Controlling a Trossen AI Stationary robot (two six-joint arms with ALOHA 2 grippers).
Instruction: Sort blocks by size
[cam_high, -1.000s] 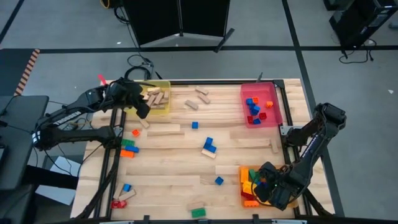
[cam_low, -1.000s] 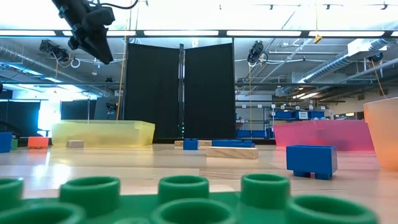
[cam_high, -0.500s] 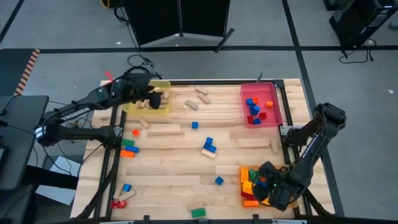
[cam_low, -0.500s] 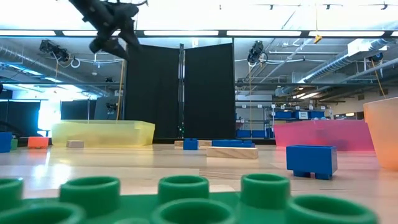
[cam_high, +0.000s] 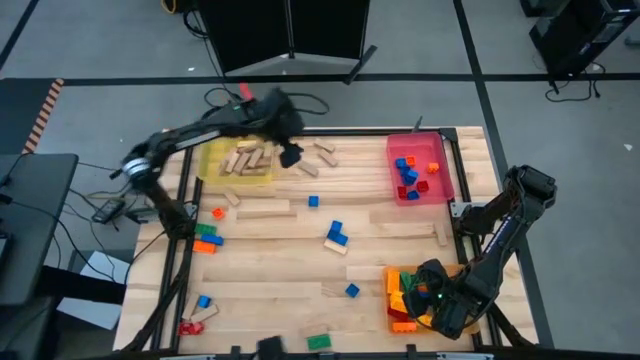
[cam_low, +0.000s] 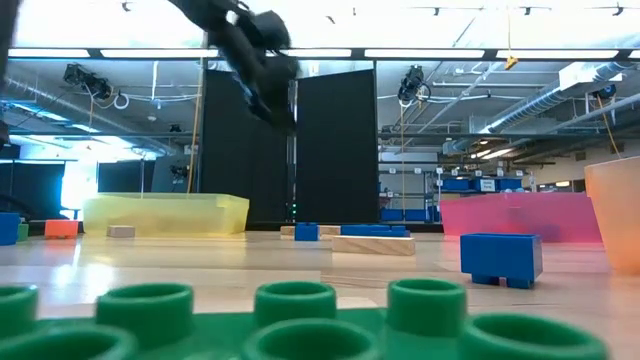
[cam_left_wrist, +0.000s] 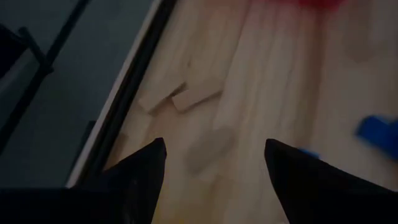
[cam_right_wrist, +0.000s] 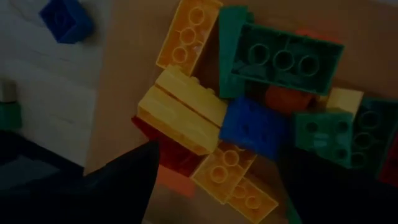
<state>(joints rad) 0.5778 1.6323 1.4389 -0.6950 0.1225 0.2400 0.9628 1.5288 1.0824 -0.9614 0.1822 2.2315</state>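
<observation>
The left pincer (cam_high: 291, 155) hangs open and empty near the tabletop's (cam_high: 280, 290) far edge. Two tan wooden blocks (cam_high: 318, 159) lie just beside it, nearer this arm. The right pincer (cam_high: 430, 298), open, hovers over its tray's bricks (cam_right_wrist: 249, 118).

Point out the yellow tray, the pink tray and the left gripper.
yellow tray (cam_high: 214, 162): high view, its left wall.
pink tray (cam_high: 443, 170): high view, its right rim.
left gripper (cam_high: 291, 156): high view, between its open fingertips.

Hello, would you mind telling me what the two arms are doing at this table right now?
They are sorting blocks into trays. The left gripper, jaws open and empty, is beside the yellow tray of wooden blocks, near two loose wooden ones. The right gripper, jaws open, hangs over the orange tray of big bricks.
</observation>
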